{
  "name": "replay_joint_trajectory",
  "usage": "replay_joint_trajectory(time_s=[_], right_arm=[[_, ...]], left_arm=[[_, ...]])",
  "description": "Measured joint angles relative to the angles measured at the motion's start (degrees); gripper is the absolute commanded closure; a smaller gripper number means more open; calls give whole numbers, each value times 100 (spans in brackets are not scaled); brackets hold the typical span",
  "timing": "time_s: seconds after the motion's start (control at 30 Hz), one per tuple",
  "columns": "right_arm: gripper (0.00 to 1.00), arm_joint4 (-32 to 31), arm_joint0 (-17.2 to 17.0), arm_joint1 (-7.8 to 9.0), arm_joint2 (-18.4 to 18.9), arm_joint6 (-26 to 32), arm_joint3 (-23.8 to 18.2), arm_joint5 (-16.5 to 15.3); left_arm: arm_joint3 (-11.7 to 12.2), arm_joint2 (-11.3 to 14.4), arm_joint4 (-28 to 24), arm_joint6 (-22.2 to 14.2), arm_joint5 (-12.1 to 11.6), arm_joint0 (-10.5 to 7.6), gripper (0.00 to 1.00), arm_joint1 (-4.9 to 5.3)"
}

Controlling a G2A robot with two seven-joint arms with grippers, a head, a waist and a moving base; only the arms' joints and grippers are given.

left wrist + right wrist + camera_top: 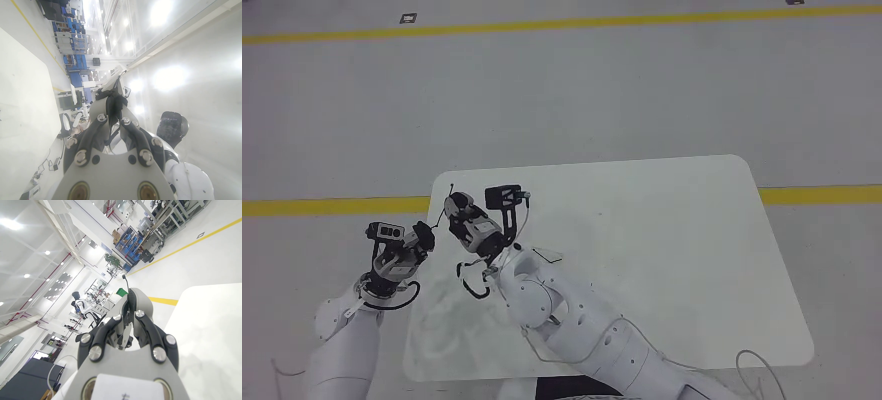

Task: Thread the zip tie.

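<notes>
Right wrist view: right gripper point(130, 294) is clamping the black zip tie point(124, 276), head poking past closed fingertips. Left gripper point(114, 91) is pinching it too, fingers pressed together

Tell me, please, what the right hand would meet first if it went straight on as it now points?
Nothing, it seems: the right hand, shut on the zip tie, points past the corner of the table toward open floor, though depth is unclear.

Crowded left edge of the table point(672, 260), open room rightward.
The left gripper point(426, 236) and right gripper point(455, 206), both pinching the zip tie point(126, 283), stand close and block each other.
</notes>
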Motion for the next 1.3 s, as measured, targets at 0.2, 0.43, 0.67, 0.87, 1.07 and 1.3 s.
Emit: replay_joint_trajectory(time_s=[0.2,0.43,0.67,0.87,1.07,1.3], right_arm=[[100,-119,-39,26,-21,42,-39,-55],[100,-143,-74,49,-35,35,-75,-42],[100,-11,-90,59,-45,-144,-84,72],[100,66,-61,49,-66,-205,-74,172],[100,128,-55,46,-66,-205,-94,93],[100,221,-111,70,-18,-207,-190,22]], left_arm=[[0,0,0,0,0,0,100,0],[0,0,0,0,0,0,100,0],[0,0,0,0,0,0,100,0],[0,0,0,0,0,0,100,0],[0,0,0,0,0,0,100,0],[0,0,0,0,0,0,100,0]])
